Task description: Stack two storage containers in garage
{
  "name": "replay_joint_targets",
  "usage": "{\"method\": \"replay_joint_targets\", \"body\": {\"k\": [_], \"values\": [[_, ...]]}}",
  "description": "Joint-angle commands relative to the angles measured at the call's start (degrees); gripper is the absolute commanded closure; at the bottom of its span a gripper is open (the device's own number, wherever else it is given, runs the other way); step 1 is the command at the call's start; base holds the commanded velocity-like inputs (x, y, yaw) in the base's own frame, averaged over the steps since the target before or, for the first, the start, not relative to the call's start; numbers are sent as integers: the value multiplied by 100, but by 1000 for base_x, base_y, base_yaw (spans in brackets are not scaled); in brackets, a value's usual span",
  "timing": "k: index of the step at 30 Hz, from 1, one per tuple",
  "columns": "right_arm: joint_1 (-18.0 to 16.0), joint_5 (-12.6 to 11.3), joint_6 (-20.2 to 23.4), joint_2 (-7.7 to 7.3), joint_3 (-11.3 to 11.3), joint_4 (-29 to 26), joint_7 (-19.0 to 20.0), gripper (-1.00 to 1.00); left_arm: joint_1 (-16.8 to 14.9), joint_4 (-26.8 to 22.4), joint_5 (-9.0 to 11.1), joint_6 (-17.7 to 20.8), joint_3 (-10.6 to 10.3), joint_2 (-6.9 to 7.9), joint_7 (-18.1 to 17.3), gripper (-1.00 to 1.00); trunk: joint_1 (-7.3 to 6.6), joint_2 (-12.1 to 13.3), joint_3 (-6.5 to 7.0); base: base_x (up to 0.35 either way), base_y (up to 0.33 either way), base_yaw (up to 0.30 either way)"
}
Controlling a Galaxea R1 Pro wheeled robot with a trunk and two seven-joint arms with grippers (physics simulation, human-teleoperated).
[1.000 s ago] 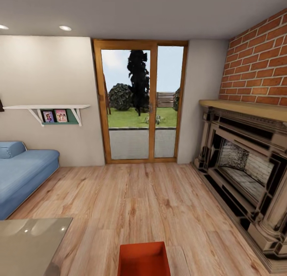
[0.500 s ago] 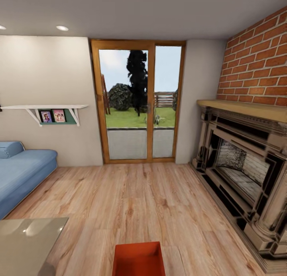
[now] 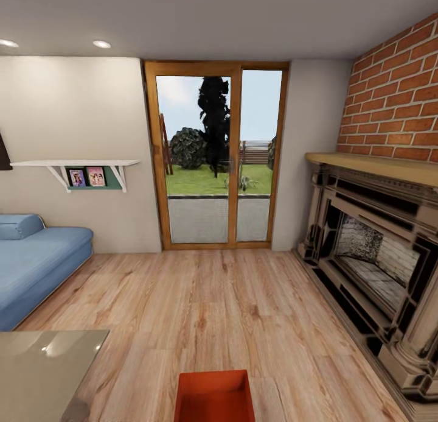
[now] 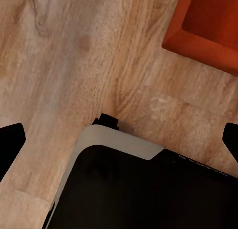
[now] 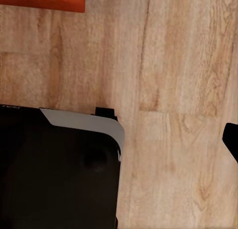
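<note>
Bin [image 3: 214,397] sits open on the plank floor [image 3: 231,312] directly ahead of the robot's base [image 4: 148,189], midway between both arms. Left gripper [image 4: 119,140] hangs spread wide, empty, nearer the bin; right gripper's opening cannot be told.

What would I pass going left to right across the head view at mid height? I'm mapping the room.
Blue sofa → wall shelf → wood-framed glass doors → brick fireplace.
</note>
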Motion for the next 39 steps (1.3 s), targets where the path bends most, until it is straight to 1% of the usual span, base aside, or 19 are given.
{"method": "replay_joint_targets", "body": {"k": [1, 10, 17, 34, 39], "values": [[-8, 57, -21, 5, -5, 15, -34, -100, -3, -2, 35, -10, -48, -1, 20, -100, 1, -7, -9, 0, 0, 3], [-8, 73, -24, 10, -3, 15, -33, -100, -1, -2, 35, -10, -48, -1, 20, -100, 1, -7, -9, 0, 0, 8], [-8, 75, -25, 8, 3, 15, -34, -100, -3, -2, 35, -9, -48, -1, 20, -100, 1, -7, -9, 0, 0, 156], [-8, 57, -37, 6, -12, 15, -34, -100, -2, -2, 35, -10, -48, 16, 20, -100, 1, -7, -9, 0, 0, 5], [-8, 50, -2, -7, -22, 15, 20, -100, -3, -2, 35, -10, -48, 16, 20, -100, 1, -7, -40, 0, 0, 0]]}}
